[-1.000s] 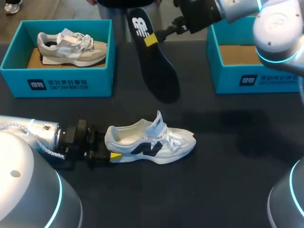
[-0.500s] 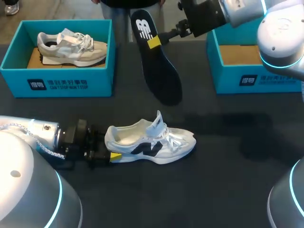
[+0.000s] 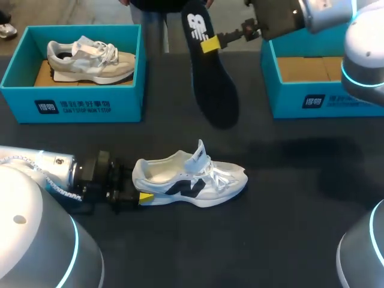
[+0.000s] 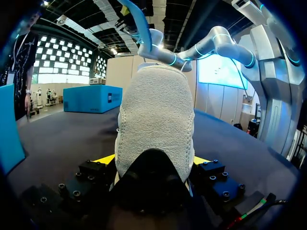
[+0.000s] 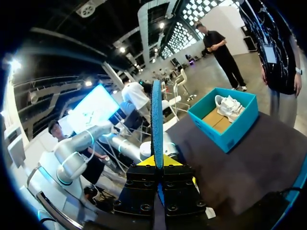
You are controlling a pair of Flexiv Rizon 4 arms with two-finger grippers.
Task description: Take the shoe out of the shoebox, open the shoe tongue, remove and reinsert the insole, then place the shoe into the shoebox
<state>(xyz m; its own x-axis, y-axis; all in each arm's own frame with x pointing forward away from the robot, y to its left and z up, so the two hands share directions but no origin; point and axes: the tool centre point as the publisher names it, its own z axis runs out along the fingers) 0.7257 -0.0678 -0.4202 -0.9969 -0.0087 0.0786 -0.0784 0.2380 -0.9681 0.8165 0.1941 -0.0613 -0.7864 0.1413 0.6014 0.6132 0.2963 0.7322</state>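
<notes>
- The white shoe (image 3: 189, 180) stands upright on its sole on the dark table (image 3: 288, 228), near the middle and a little to my left.
- Its long axis runs across the table from side to side. The toe points to my right and the heel to my left. The tongue is pulled up and the opening is bare.
- My left gripper (image 3: 141, 197) sits low at the heel with its fingers clamped on it from both sides. In the left wrist view the heel fills the space between the yellow tips (image 4: 153, 160), and the shoe points straight away from the fingers.
- The insole (image 3: 210, 66) hangs in the air over the far middle of the table, well apart from the shoe. Its long axis runs from far to near, with the heel end up and far, and the toe end down toward the shoe.
- My right gripper (image 3: 210, 44) is closed on the insole near the heel end. In the right wrist view the insole (image 5: 157, 115) stands edge-on, pinched between the fingers (image 5: 157, 163).
- The right shoebox (image 3: 300, 96) sits open at the far right, its cardboard floor showing.
- The left shoebox (image 3: 72, 102) at the far left holds a grey shoe (image 3: 90, 57) with its toe to my right.
</notes>
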